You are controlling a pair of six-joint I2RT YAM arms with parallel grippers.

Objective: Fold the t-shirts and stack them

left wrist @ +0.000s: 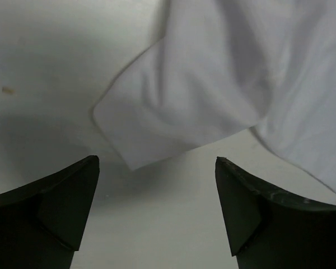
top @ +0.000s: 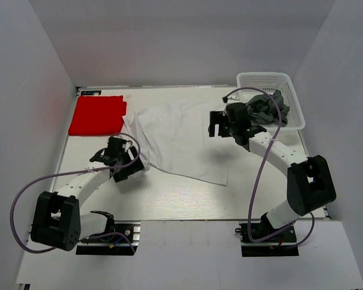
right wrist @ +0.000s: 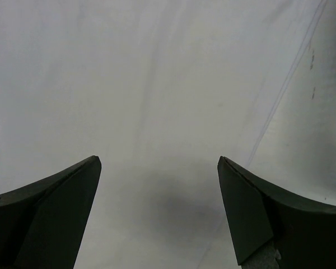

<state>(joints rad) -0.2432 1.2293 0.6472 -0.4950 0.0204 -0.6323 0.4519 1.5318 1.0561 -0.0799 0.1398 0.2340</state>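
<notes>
The white t-shirt (top: 181, 136) lies spread and rumpled on the middle of the table. The red t-shirt (top: 97, 115) lies folded at the back left. The dark grey t-shirt (top: 266, 107) is bunched in the white basket (top: 290, 90) at the back right. My left gripper (top: 135, 164) is open and empty at the white shirt's left sleeve (left wrist: 173, 106), just short of it over bare table. My right gripper (top: 216, 124) is open and empty, held above the white shirt's right part (right wrist: 157, 84).
The table's side walls stand close on the left and right. The basket sits against the right wall. Bare table (top: 187, 199) runs along the near edge in front of the white shirt.
</notes>
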